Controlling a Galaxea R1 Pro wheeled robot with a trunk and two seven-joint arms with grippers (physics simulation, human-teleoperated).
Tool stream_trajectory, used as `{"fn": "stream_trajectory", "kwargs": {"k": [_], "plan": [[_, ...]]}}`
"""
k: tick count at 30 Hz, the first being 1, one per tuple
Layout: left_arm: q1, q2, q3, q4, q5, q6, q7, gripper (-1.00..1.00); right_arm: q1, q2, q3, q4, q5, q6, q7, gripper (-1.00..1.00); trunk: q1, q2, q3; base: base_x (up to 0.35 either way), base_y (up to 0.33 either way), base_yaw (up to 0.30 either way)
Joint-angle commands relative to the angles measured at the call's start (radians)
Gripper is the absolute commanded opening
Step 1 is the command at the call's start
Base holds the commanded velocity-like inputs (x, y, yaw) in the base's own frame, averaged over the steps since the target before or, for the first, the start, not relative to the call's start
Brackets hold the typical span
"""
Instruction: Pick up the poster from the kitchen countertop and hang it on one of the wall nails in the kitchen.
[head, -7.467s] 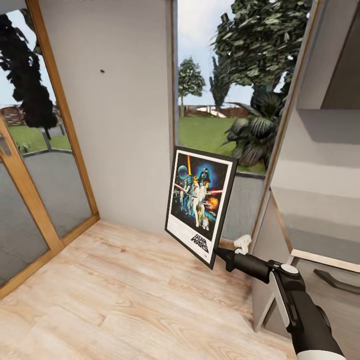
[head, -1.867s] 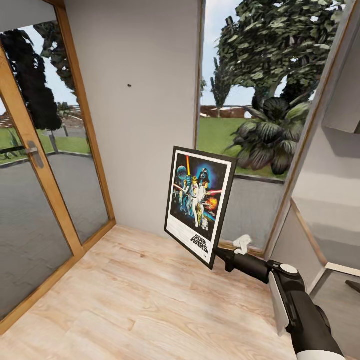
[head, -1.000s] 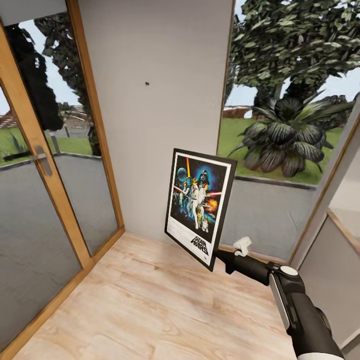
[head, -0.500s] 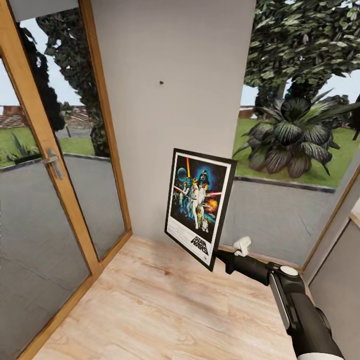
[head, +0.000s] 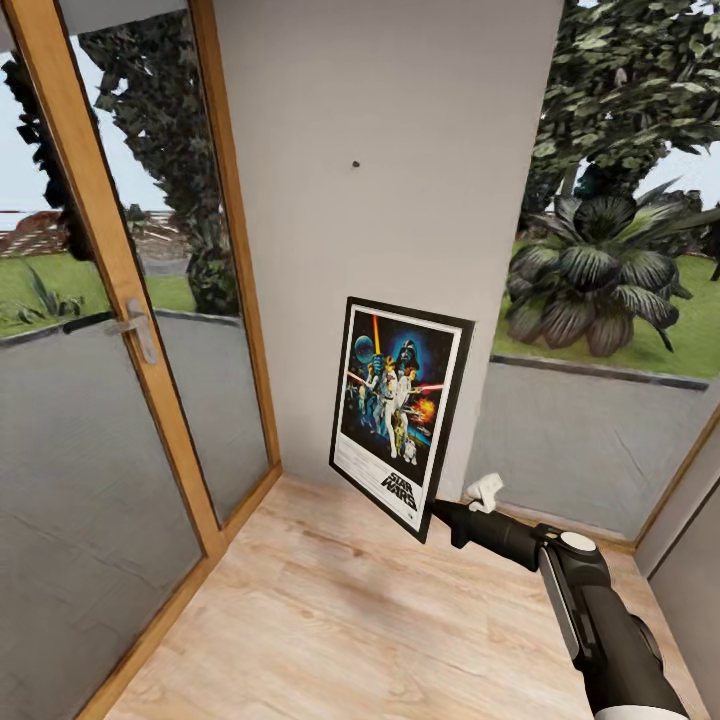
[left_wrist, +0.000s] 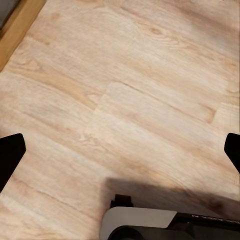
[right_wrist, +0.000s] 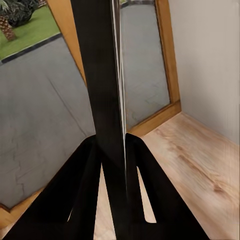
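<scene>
Two words, "STAR WARS", read in black on the white lower border of the poster (head: 400, 410), which the right gripper (head: 437, 515) pinches at its lower right corner, holding it tilted in the air before a pale grey wall (head: 400, 100). One wall nail (head: 356, 163) sits well above it. From the right wrist, the poster (right_wrist: 105, 100) appears edge-on between the closed-in fingers (right_wrist: 70, 200). Left gripper (left_wrist: 120, 150) fingertips sit wide apart over the wooden floor (left_wrist: 140, 75).

Even, bright daylight enters through the glass door (head: 120, 400) and window (head: 620, 250). Renders are soft, slightly blurred. A dark shadow falls on the wood floor (left_wrist: 125, 100) in the left wrist view
</scene>
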Motion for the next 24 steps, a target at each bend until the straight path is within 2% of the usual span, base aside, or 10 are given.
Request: {"fn": "stream_trajectory", "kwargs": {"k": [1,24], "plan": [[0.0,0.0,0.002,-0.002,0.0,0.006,-0.005,1.0,-0.001,0.001,-0.002,-0.001,0.004,0.008,0.009,-1.0,0.001,-0.002,-0.002,0.08,0.34,0.0],[0.0,0.0,0.002,-0.002,-0.001,0.006,-0.005,1.0,-0.001,0.001,-0.002,-0.001,0.005,0.008,0.008,-1.0,0.001,-0.002,-0.002,0.079,0.34,-0.005]]}}
